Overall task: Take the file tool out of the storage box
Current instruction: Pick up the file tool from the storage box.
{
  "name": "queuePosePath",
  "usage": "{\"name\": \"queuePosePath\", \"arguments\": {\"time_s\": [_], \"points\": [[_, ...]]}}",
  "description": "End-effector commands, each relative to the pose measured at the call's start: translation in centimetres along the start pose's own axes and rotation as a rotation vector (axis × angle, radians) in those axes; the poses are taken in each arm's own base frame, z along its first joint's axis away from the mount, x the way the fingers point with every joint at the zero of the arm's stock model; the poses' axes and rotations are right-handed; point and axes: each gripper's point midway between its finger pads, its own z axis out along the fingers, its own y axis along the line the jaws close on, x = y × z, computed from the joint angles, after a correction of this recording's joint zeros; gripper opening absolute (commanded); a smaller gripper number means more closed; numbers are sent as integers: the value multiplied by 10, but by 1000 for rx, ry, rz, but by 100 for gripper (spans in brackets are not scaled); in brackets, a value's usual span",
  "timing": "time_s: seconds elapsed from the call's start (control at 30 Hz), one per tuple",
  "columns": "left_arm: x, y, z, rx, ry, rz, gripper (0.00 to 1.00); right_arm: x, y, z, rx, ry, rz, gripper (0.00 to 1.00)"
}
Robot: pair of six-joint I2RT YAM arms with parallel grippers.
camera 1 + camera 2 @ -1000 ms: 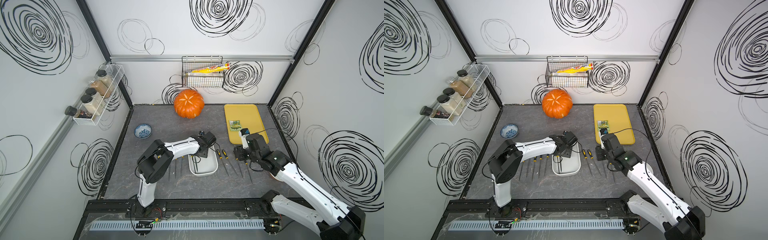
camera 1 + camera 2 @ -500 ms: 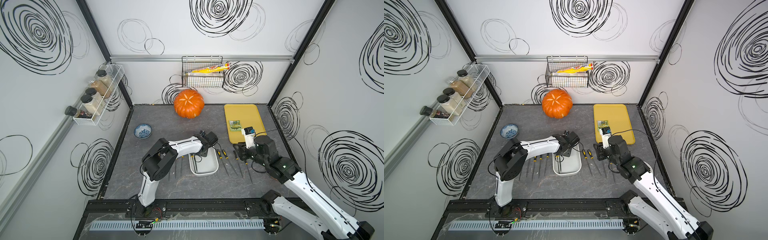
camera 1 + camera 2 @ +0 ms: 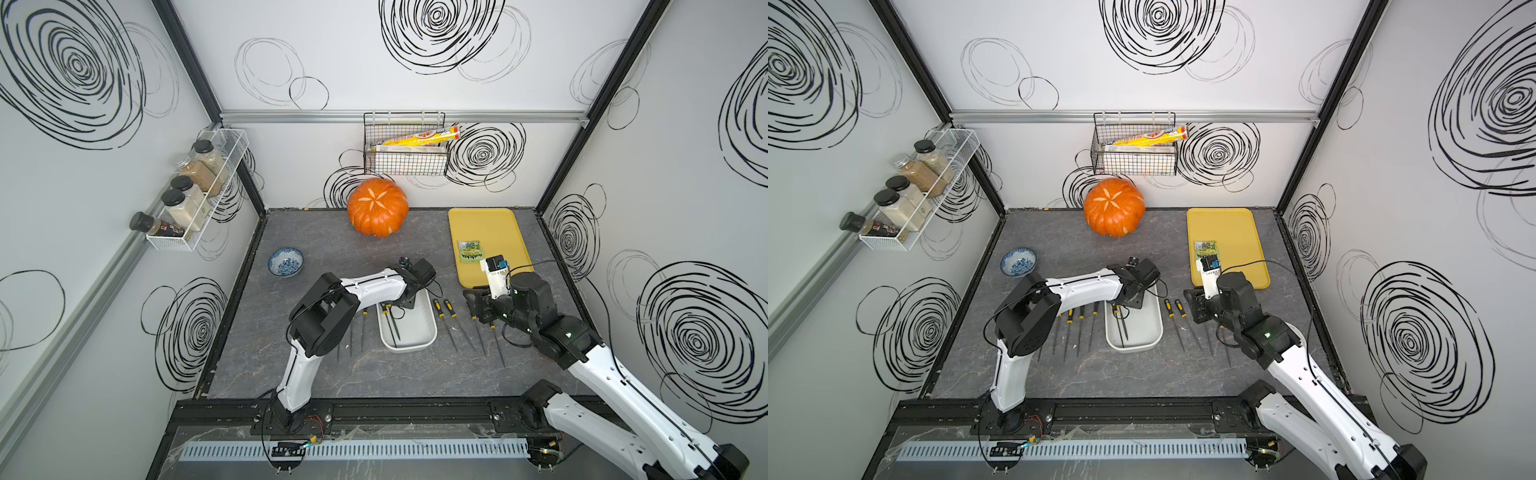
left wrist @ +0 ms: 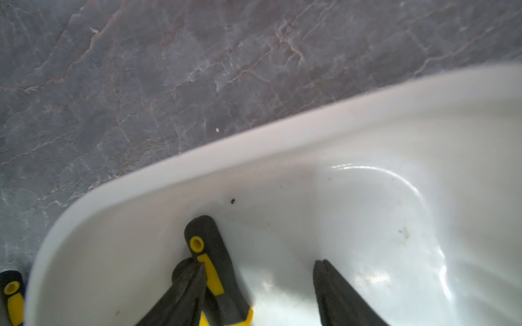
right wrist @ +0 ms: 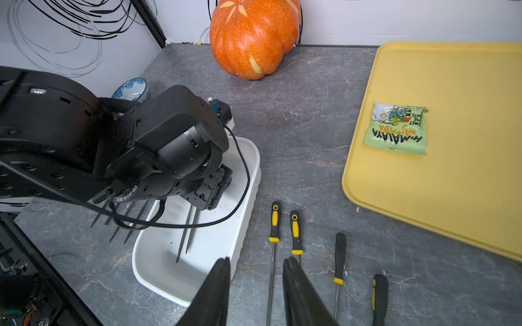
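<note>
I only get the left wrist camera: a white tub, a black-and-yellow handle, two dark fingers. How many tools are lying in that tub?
Observer: Two thin file tools lie side by side in the white rectangular plastic storage box; the right wrist view shows both shafts.
Operator: Are there more anywhere?
Observer: Yes, four more black-and-yellow files lie in a row on the grey marbled table, on the box's side nearer the right arm.
Operator: And what is that arm doing?
Observer: The right arm's fingers hang apart and empty above those files.
</note>
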Motion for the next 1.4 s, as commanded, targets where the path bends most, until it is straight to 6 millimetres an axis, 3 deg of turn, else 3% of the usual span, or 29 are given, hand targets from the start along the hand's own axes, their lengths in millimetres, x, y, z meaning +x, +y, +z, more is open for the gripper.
{"name": "queuePosePath", "arguments": {"time_s": [0.0, 0.1, 0.23, 0.3, 0.37, 0.43, 0.83, 0.93, 1.03, 1.13, 1.2, 1.23, 1.37], "points": [[8, -1, 16, -4, 54, 15, 68, 0, 5, 0, -26, -9, -10, 36], [15, -7, 25, 32, 91, 20, 60, -1, 6, -1, -31, -12, -12, 36], [14, -1, 18, 12, 76, 10, 59, -1, 6, -2, -36, -21, -11, 37], [13, -10, 16, 81, 74, 9, 59, 0, 7, -1, -39, -15, -12, 37], [12, -27, 11, 184, 70, 33, 50, 0, 6, 0, -36, -12, -12, 37], [9, -35, 3, 207, 39, 40, 49, 0, 6, -1, -36, -14, -12, 37], [-7, -15, -24, 103, -62, 5, 54, 1, 5, 0, -30, -19, -11, 38], [-5, 10, -18, -38, -65, -23, 61, 3, 5, 2, -34, -6, -10, 38], [9, 4, 2, 6, 16, -3, 62, 5, 6, 4, -39, 5, -11, 39], [17, -10, 10, 74, 57, 13, 62, 4, 7, 3, -44, 0, -12, 39], [18, -19, 10, 131, 72, 15, 55, 2, 7, 1, -46, -8, -14, 40], [18, -23, 10, 163, 75, 16, 48, 2, 8, 0, -49, -12, -14, 40], [21, -27, 11, 210, 94, 12, 32, 1, 8, -1, -48, -22, -13, 40]]}}
